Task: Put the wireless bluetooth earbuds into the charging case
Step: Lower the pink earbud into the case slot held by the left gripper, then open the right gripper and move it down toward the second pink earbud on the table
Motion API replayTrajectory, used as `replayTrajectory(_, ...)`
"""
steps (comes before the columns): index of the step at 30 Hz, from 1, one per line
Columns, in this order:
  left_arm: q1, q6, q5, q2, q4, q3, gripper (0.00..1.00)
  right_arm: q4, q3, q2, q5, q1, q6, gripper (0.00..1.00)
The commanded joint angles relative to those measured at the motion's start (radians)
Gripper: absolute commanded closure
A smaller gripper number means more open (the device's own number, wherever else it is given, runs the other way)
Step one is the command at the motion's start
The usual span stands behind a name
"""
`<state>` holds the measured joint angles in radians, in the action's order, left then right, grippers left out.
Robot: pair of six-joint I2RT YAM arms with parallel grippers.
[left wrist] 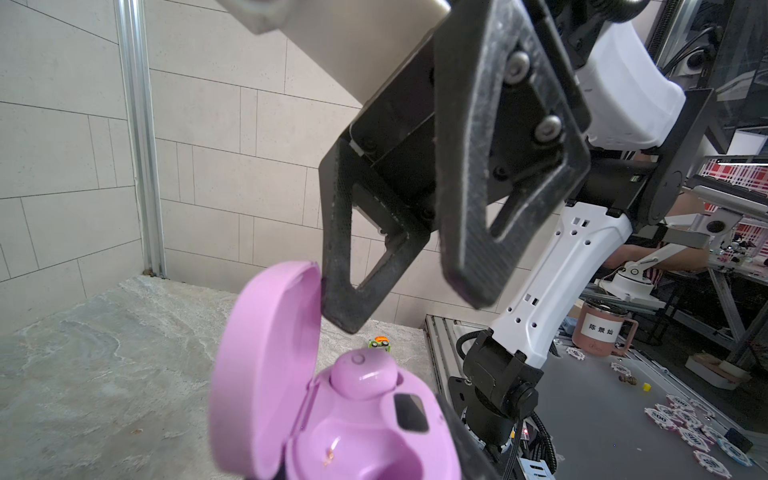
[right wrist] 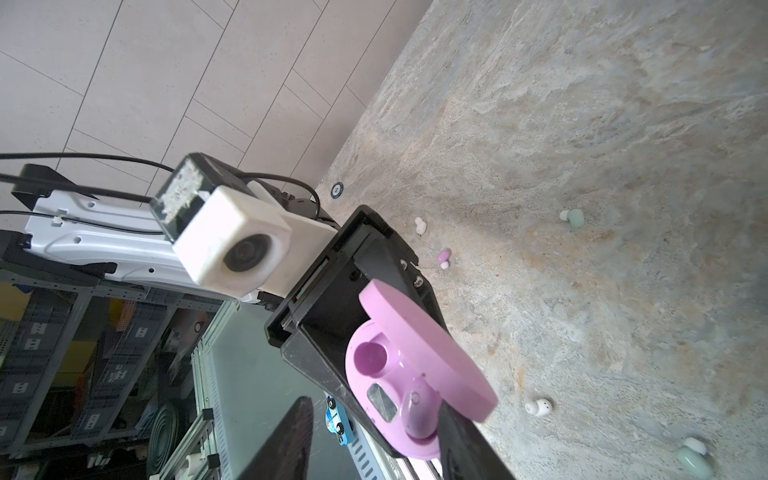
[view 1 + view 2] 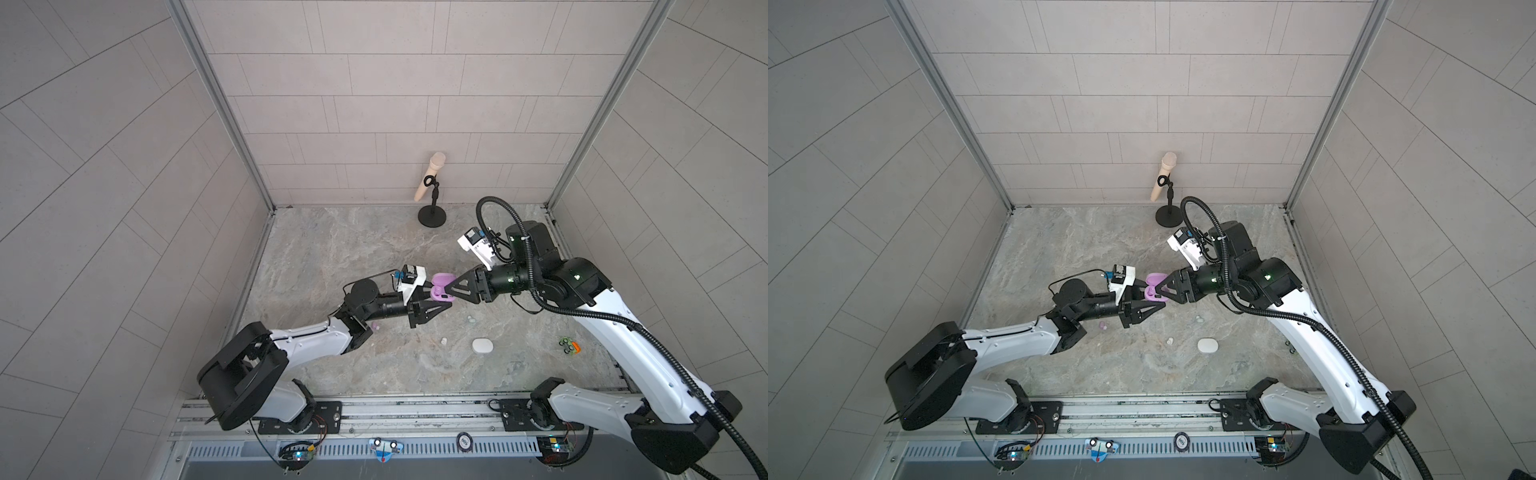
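I have the left gripper (image 3: 441, 298) clenched on the open case (image 1: 390, 453) above the middle of the worktop (image 3: 374, 249), one lilac bud (image 1: 365, 374) seated in its well and the right gripper (image 1: 411, 311) spread empty just over it, so I'd lift straight out, clear of the lid (image 1: 266, 353), before fetching the loose bud (image 2: 444, 257).

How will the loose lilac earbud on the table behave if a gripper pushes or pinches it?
The lilac earbud looks rounded and glossy, so it will probably roll or skid when pushed. It is tiny beside the open lilac case, so a pinch may squirt it out. It seems rigid and is likely very light.
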<state>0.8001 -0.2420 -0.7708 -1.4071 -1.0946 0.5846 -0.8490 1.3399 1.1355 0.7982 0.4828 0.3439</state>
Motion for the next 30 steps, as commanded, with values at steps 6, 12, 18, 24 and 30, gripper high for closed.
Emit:
replayTrajectory(6,-0.041,0.029,0.011,0.051,-0.008,-0.022,0.78,-0.08,0.041,-0.037,-0.016,0.014,-0.041,0.33)
replayTrajectory(12,-0.119,0.036,0.039,0.091,0.029,-0.051,0.79,-0.096,0.0,-0.072,-0.053,0.033,-0.053,0.25)
replayTrajectory(18,-0.214,0.069,0.053,0.144,0.118,-0.046,0.79,0.009,-0.144,-0.07,-0.182,0.114,-0.036,0.22)
replayTrajectory(24,-0.354,0.083,0.062,0.186,0.164,-0.037,0.79,0.135,-0.248,0.013,-0.314,0.223,-0.012,0.21)
replayTrajectory(30,-0.497,0.034,0.052,0.184,0.132,-0.019,0.79,0.274,-0.308,0.198,-0.422,0.312,0.067,0.24)
